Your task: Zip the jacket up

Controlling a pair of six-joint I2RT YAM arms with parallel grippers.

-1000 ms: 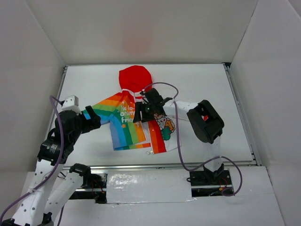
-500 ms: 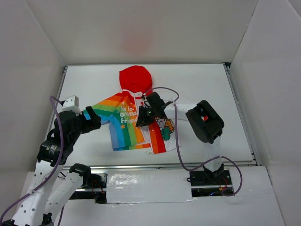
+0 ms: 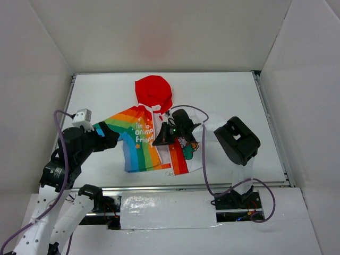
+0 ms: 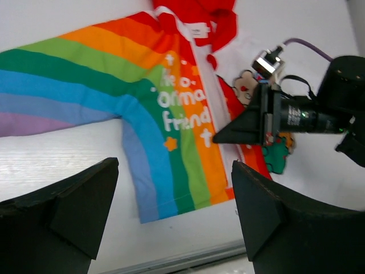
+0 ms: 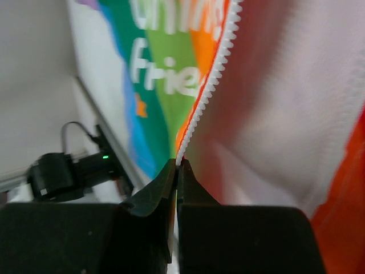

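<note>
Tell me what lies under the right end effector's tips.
The right end effector is shut on the jacket's white zipper, beside the rainbow half. Under the tips only that fabric shows; any slider between the jaws and the table below are covered.

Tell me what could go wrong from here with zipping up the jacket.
1. The right gripper pinches the white zipper with only its very tips, so the grip may slip when it pulls.
2. The left gripper hangs open over the jacket, holding nothing. Unanchored, the jacket may slide or bunch instead of zipping.
</note>
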